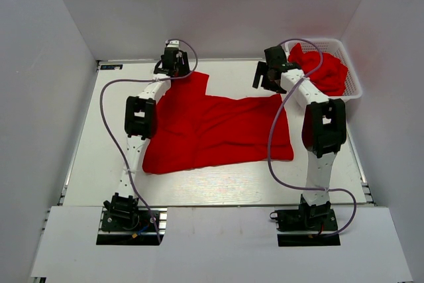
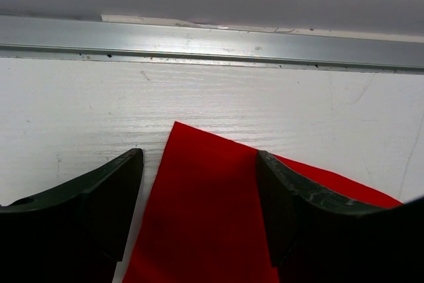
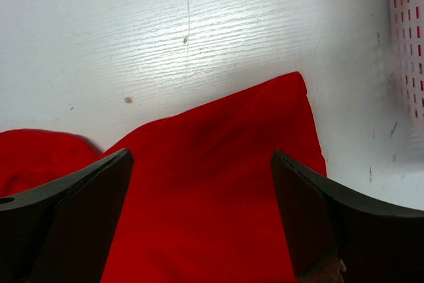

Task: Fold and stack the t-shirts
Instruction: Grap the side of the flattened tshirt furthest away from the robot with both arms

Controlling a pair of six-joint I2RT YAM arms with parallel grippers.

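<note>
Item: 1 red t-shirt (image 1: 218, 130), being presented flat mid-table (image 1: 225, 187); other t-shirts (image 1: 326, 71) being kept in the basket (image 1: 353, 87) at the far right corner. On the left gripper (image 2: 199, 190) and right gripper (image 3: 202, 193), jaws are being held apart, empty, astride the shirt's 2 far corners. Step judged: the 1st fold is being set up. Both corners are needing to be pinched next.

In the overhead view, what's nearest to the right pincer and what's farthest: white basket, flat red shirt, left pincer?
1. Flat red shirt: its far corner sits right below the right pincer.
2. White basket: just to its right.
3. Left pincer: well off to its left.
</note>
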